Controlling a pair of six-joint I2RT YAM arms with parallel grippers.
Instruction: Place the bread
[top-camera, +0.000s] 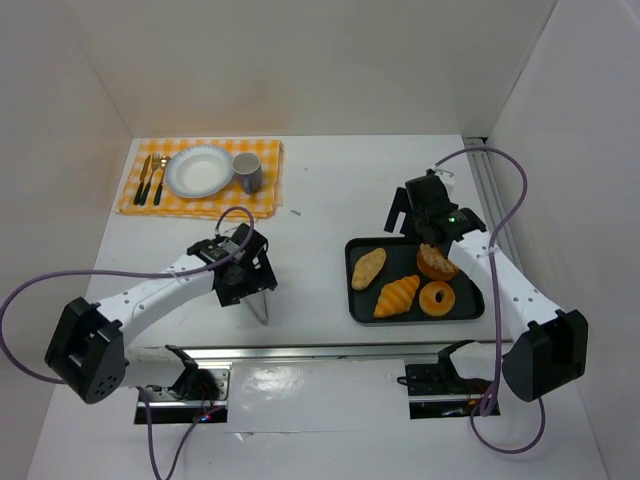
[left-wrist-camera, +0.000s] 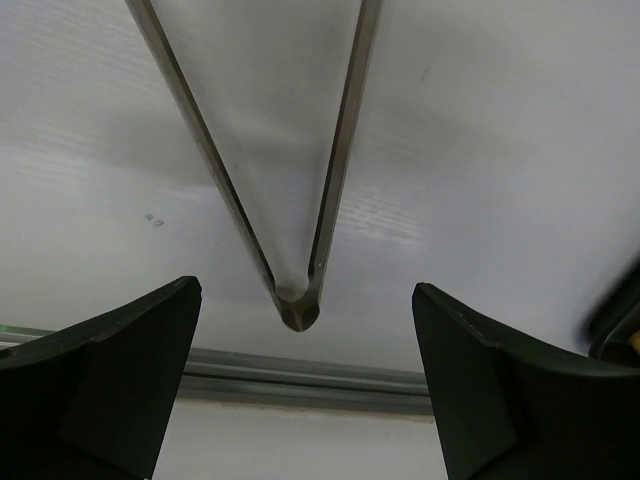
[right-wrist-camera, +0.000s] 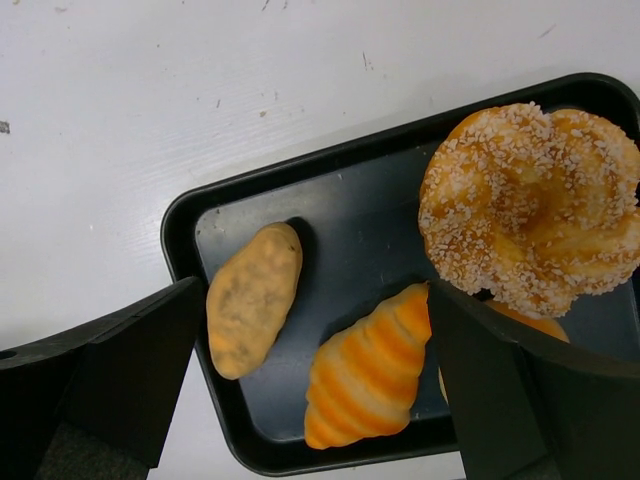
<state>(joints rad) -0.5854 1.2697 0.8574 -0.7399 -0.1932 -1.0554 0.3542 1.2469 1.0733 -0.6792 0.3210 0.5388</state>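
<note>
The bread, a small orange-brown ring doughnut, lies at the near right of a black tray. In the right wrist view only an orange sliver of it shows behind my right finger. My right gripper hangs open and empty above the tray's far side; in its own view the oval roll and the croissant lie between its fingers. My left gripper is open above the table left of the tray, with the joined end of metal tongs between its fingers, not gripped.
A large sesame bun sits at the tray's far right, beside the doughnut. At the back left a yellow checked mat carries a white plate, a grey cup and cutlery. A metal rail runs along the near edge.
</note>
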